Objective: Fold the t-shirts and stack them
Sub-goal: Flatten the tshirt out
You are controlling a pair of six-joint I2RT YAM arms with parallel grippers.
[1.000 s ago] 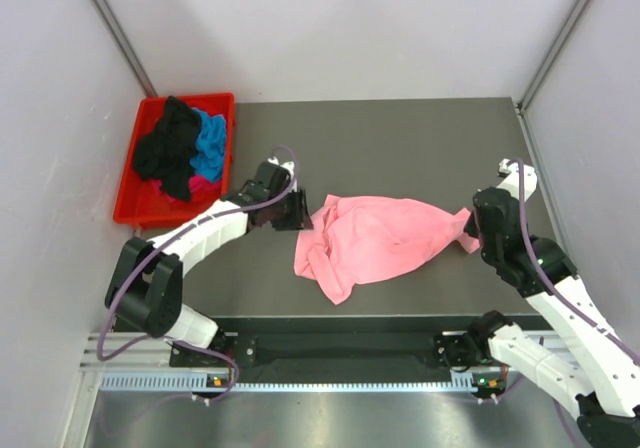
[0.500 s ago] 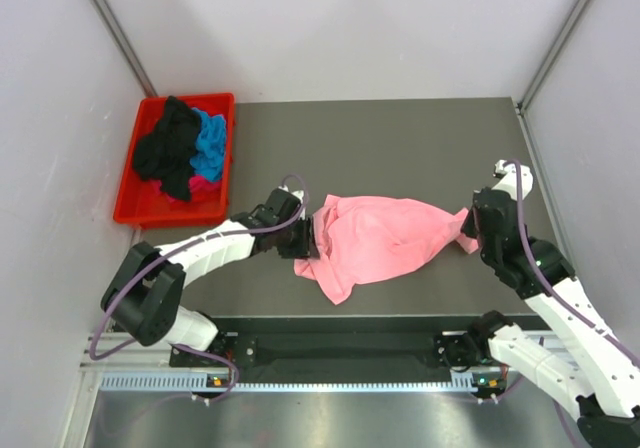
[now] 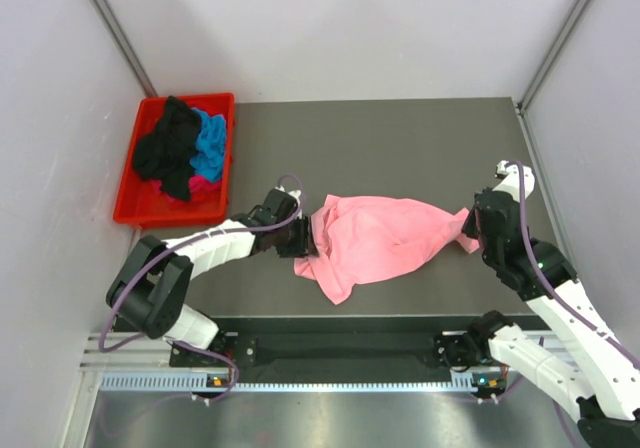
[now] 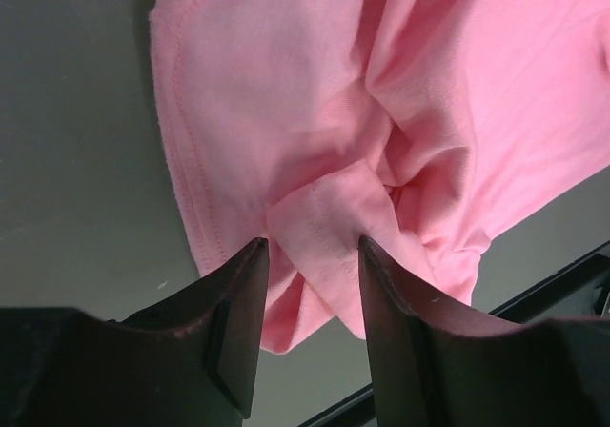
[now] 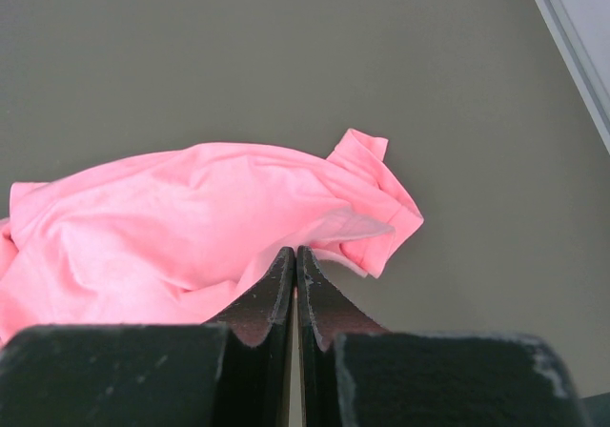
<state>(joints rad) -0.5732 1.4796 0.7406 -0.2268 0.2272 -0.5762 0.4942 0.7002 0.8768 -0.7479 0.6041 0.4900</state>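
Note:
A light pink t-shirt [image 3: 380, 238] lies crumpled at the table's middle. My left gripper [image 3: 309, 239] is at its left edge, open, and its jaws straddle a raised fold of the pink cloth [image 4: 286, 112] in the left wrist view, tips [image 4: 313, 242] low on it. My right gripper [image 3: 470, 227] is shut on the shirt's right edge beside a sleeve; in the right wrist view the cloth [image 5: 191, 217] rises to the closed tips [image 5: 295, 250]. Black [image 3: 165, 150], bright blue [image 3: 211, 140] and magenta [image 3: 203, 184] t-shirts lie heaped in the bin.
The red plastic bin [image 3: 122, 208] stands at the table's far left. The table's dark front rail [image 3: 340, 348] runs just below the pink shirt. Grey walls close in on the left, the back and the right.
My left gripper has moved down and toward me from beside the shirt's upper left edge onto its left edge, over a fold. The right gripper has stayed put.

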